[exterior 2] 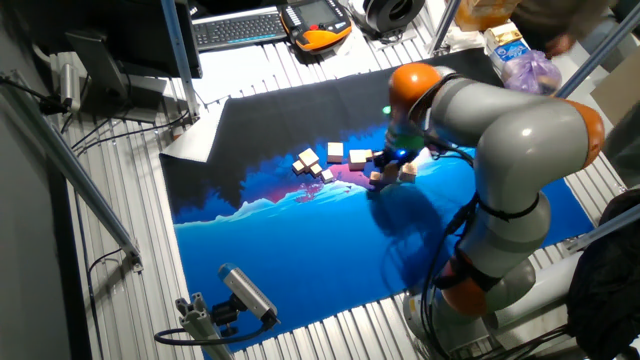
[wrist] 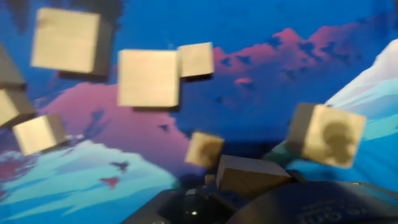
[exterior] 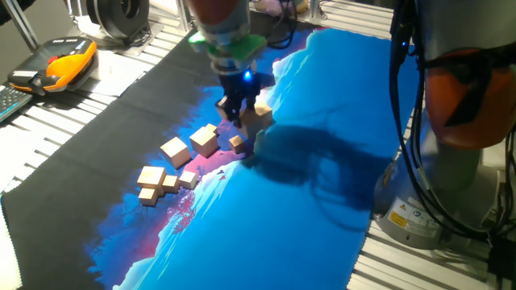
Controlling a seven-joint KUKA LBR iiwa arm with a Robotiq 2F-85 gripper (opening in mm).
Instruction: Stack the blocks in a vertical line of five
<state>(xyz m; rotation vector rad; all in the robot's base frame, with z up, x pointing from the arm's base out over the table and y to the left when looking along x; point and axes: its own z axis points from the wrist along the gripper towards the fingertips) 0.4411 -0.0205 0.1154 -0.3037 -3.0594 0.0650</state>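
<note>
One fixed view: my fingers [exterior: 235, 113] hang low over the mat [exterior: 322, 121], just beside a large block [exterior: 259, 118]; whether they are apart or clamped I cannot tell. Blocks count about eight: two mid-mat [exterior: 204, 139], one small [exterior: 237, 143], a cluster of four or so [exterior: 157, 181] toward the mat's edge. No stack stands yet.

The other fixed view: my fingers show beside the arm [exterior 2: 500, 130]; blocks [exterior 2: 335, 152] are scattered flat on the desk [exterior 2: 130, 250].

Hand view: blurred. A block [wrist: 249, 176] sits right at the fingertips; held or not, unclear. Seven more or so around. My judgement: centre squarely, descend slowly, set down the large block, if I hold it, as base.
</note>
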